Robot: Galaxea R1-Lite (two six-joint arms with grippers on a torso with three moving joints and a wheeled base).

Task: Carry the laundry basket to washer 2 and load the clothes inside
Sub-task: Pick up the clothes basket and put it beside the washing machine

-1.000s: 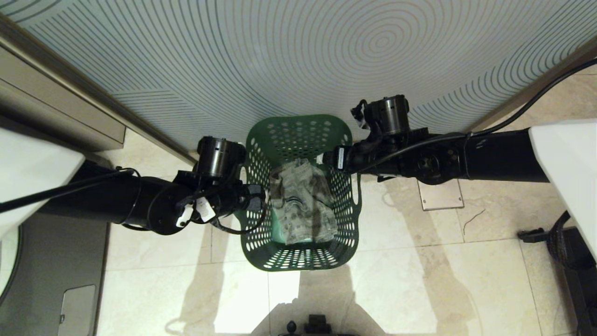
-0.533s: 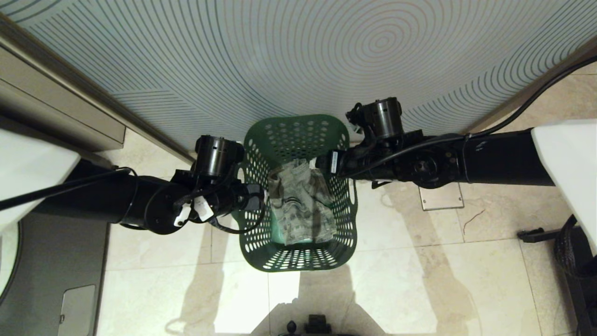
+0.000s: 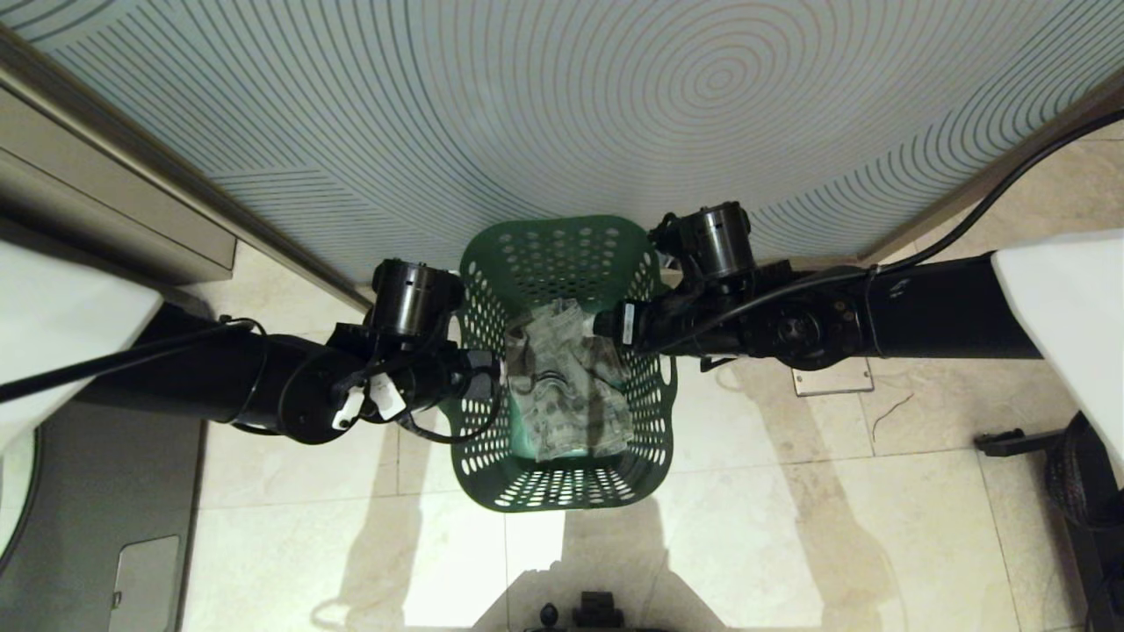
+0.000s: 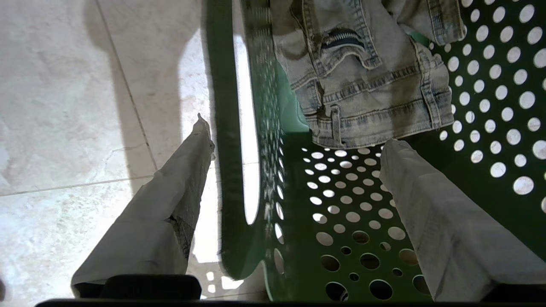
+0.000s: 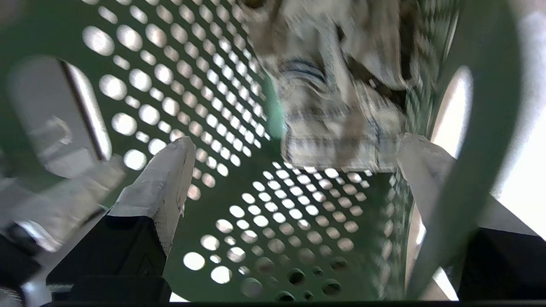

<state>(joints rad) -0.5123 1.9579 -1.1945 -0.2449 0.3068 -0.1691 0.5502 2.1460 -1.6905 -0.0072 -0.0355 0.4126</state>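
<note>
Green perforated laundry basket (image 3: 562,369) sits on the tiled floor (image 3: 790,527) between my arms. Overhead hides both grips; my left gripper (image 4: 294,140) shows fingers (image 4: 179,187) apart, straddling the basket's left wall. Denim clothes (image 4: 362,85) lie inside. My right gripper (image 5: 294,147) has its fingers apart, straddling the right rim.
</note>
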